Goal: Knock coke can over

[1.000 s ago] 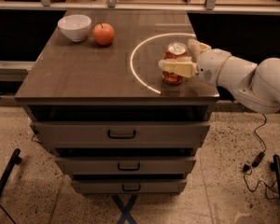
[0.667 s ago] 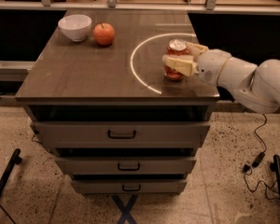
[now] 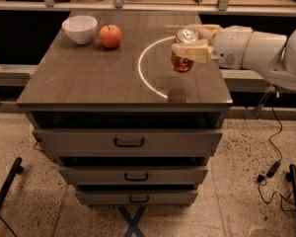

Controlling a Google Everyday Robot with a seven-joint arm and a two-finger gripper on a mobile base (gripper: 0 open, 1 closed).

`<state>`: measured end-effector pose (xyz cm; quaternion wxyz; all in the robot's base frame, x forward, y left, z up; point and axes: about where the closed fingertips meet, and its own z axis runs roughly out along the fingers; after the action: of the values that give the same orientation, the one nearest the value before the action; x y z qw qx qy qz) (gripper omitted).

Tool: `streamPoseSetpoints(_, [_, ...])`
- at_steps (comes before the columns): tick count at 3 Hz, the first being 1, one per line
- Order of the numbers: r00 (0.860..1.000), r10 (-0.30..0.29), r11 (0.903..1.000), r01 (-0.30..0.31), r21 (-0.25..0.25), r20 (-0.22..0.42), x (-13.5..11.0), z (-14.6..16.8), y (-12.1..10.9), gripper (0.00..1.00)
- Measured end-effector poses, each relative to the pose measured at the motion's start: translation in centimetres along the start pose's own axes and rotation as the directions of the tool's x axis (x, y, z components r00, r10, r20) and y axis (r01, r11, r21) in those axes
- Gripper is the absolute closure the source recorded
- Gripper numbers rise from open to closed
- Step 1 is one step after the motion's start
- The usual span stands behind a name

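Observation:
The coke can (image 3: 181, 61) is red with white script and a silver top. It hangs tilted in the air above the right side of the dark table (image 3: 89, 78), and its shadow falls on the tabletop below it. My gripper (image 3: 188, 40) reaches in from the right on a white arm (image 3: 256, 48). It is shut on the can, with one cream finger (image 3: 191, 52) across the can's front and the other behind its top.
A red-orange apple (image 3: 110, 35) and a white bowl (image 3: 80, 28) sit at the table's back left. A white arc (image 3: 144, 72) is marked on the tabletop. Drawers (image 3: 128, 142) are below. A cable (image 3: 274, 147) lies on the floor at the right.
The can stood on the table between the fingers. Now the gripper has lifted it off the tabletop, and it tilts in the grasp.

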<state>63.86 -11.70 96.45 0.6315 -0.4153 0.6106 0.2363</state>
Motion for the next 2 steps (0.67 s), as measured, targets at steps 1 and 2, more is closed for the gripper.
streamPoseSetpoints(1, [0.984,-0.135,0.9887,0.126,-0.082,-0.118,-6.7,-0.6,0.6,1.0])
streamPoseSetpoints(2, [0.926,-0.263,0.9634,0.236,-0.127,-0.27,-14.0,-1.4,0.8,1.0])
